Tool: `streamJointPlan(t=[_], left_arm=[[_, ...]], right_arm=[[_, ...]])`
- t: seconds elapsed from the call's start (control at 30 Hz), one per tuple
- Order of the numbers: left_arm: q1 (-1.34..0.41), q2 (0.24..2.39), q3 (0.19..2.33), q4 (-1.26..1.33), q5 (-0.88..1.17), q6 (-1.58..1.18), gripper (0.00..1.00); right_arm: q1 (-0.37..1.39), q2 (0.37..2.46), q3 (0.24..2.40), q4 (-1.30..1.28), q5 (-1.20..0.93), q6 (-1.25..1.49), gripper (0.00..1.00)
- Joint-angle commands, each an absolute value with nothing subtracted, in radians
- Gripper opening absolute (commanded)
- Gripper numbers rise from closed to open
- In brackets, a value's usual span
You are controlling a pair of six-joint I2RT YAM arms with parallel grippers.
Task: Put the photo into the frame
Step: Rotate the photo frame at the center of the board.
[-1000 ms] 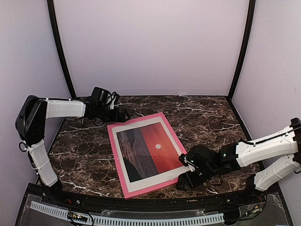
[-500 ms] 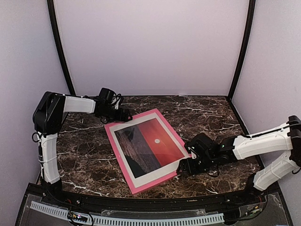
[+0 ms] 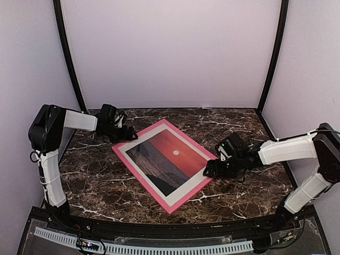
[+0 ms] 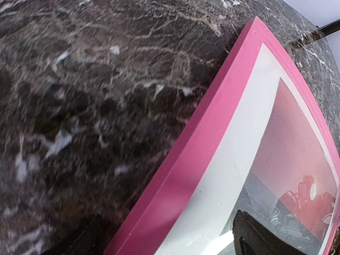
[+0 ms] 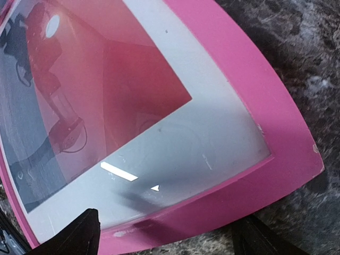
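Two grippers sit at opposite corners of the frame (image 3: 142,179). It lies flat on the marble table (image 3: 90,183) with the photo (image 3: 167,162) inside it, bordered by a white mat (image 3: 175,197). Compared with a second ago, the frame has turned counterclockwise in the top view, so it now sits diamond-wise and farther from the near edge. The left gripper (image 3: 126,136) is at the far-left corner, fingers spread wide either side of the pink rail. The right gripper (image 3: 210,170) has moved away from the near edge along with the frame, and its fingers are parted widely around the right corner.
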State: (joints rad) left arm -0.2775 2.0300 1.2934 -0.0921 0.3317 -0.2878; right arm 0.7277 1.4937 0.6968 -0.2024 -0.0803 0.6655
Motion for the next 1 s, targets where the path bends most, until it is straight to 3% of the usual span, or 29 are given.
streamJointPlan(t=[0.0, 0.3, 0.63, 0.77, 0.97], left_arm=[[-0.301, 1.903, 1.105, -0.109, 0.457, -0.377, 0.84], [-0.429, 1.633, 0.716, 0.058, 0.424, -0.522, 0.77], [-0.622, 1.408, 0.511, 0.121, 0.327, -0.699, 0.71], [-0.624, 1.333, 0.527, 0.059, 0.251, -0.687, 0.76], [-0.624, 1.209, 0.612, -0.077, 0.018, -0.549, 0.93]], right_arm=[[0.658, 1.581, 0.761, -0.100, -0.174, 0.598, 0.86], [0.563, 1.777, 0.955, -0.072, -0.231, 0.562, 0.87], [0.495, 1.946, 1.221, -0.191, -0.198, 0.448, 0.87], [0.493, 1.887, 1.225, -0.238, -0.081, 0.403, 0.88], [0.494, 1.684, 1.137, -0.264, 0.125, 0.331, 0.89]])
